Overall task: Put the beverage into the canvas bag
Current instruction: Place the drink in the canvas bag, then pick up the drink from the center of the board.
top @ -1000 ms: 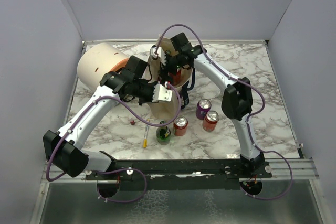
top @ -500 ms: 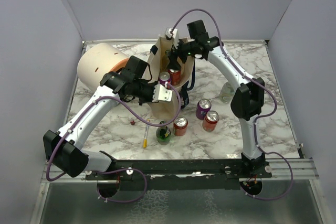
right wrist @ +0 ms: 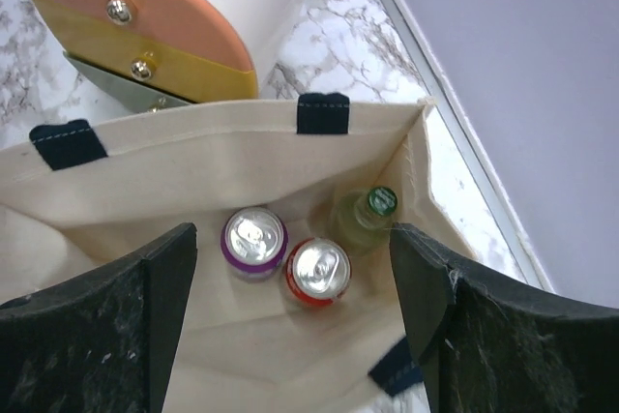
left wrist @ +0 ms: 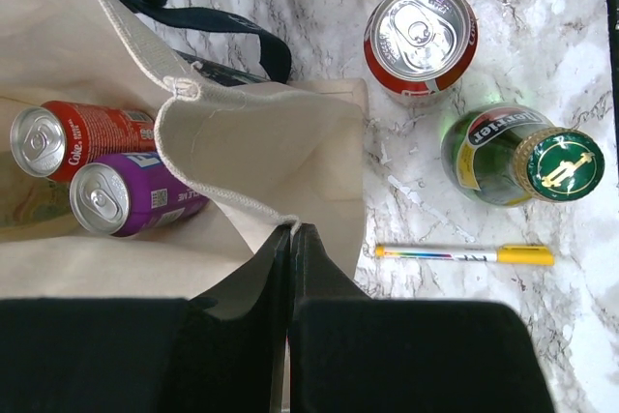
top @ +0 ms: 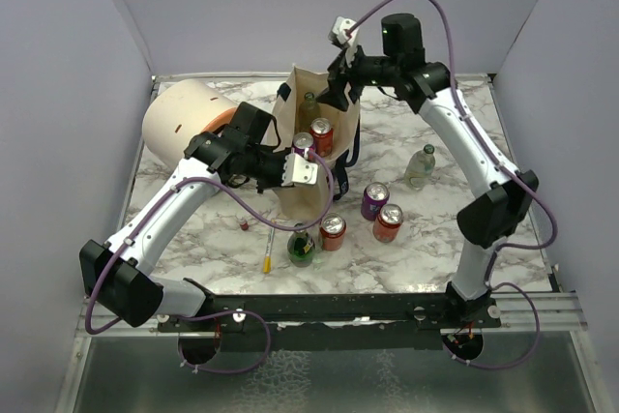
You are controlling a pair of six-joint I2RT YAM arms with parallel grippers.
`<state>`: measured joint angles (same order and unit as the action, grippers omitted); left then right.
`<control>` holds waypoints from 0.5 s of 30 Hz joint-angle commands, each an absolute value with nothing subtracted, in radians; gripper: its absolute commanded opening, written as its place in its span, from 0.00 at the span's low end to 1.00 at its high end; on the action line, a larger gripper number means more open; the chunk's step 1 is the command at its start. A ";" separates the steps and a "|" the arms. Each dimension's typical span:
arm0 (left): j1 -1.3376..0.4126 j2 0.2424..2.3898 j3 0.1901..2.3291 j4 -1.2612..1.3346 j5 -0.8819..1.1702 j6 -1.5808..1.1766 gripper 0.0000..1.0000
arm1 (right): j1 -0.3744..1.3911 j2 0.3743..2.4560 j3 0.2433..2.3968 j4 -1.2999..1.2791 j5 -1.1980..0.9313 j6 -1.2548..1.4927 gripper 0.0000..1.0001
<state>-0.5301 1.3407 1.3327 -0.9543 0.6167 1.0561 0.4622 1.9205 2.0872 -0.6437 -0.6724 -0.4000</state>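
The cream canvas bag point(top: 311, 191) stands upright mid-table with its mouth open. Inside it are a red can point(top: 321, 134), a purple can point(top: 303, 145) and a green bottle point(top: 309, 103); the right wrist view shows the same purple can point(right wrist: 254, 239), red can point(right wrist: 318, 271) and bottle point(right wrist: 368, 212) from above. My left gripper point(top: 293, 163) is shut on the bag's near rim point(left wrist: 232, 202), its fingertips pinched at the hem. My right gripper point(top: 338, 89) hangs above the bag's far edge, open and empty point(right wrist: 290, 239).
On the marble to the right of and in front of the bag stand a purple can point(top: 374, 200), two red cans point(top: 388, 222) point(top: 333, 232), a green bottle point(top: 302, 247) and a clear bottle point(top: 420, 165). A pen point(top: 266, 256) lies nearby. A cream-and-orange drum point(top: 184, 123) lies at the left.
My right gripper has risen out of the bag and drawn back up and to the right, empty. The red can stays inside the bag. The left arm has not moved.
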 commanded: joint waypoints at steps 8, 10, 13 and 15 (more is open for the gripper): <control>-0.530 1.395 1.397 -0.931 0.663 1.007 0.04 | 0.300 1.594 1.709 -0.527 -0.445 -0.361 0.79; -0.532 1.409 1.408 -0.929 0.671 0.992 0.07 | 0.249 1.556 1.643 -0.519 -0.423 -0.342 0.79; -0.533 1.419 1.416 -0.919 0.685 0.970 0.14 | 0.168 1.515 1.563 -0.533 -0.395 -0.313 0.79; -0.535 1.420 1.417 -0.911 0.692 0.962 0.21 | 0.122 1.489 1.514 -0.553 -0.397 -0.307 0.79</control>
